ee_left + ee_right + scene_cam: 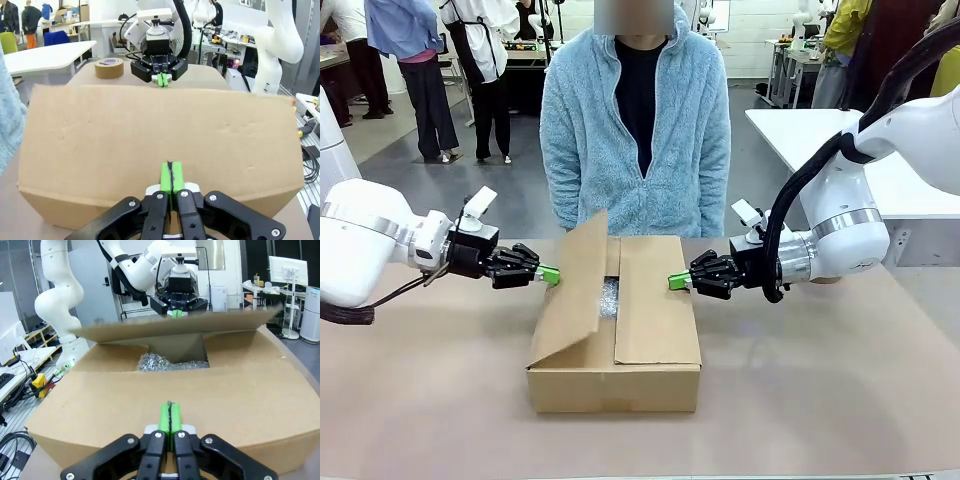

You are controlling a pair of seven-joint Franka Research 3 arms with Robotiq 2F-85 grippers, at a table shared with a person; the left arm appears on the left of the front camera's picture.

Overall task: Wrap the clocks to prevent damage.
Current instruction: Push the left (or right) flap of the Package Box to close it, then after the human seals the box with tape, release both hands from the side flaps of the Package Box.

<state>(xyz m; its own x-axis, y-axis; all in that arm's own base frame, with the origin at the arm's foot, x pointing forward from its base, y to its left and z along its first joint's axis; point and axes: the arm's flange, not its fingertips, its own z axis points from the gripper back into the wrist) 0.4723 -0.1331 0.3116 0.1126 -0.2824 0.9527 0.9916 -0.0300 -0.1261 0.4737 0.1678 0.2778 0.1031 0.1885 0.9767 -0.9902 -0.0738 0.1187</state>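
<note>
1. The clocks (609,297), a whitish bubble-wrap bundle, lie inside the cardboard box (615,390), glimpsed through the gap between its top flaps.
2. The right flap (655,305) lies flat; the left flap (570,290) stands tilted up.
3. The left gripper (552,276), pinched closed and empty, meets the raised flap's outer face. The right gripper (676,283), likewise closed and empty, sits at the flat flap's outer edge.
4. The closing push likely works best slow and inward, with the right flap pinned and the bundle uncrushed.
</note>
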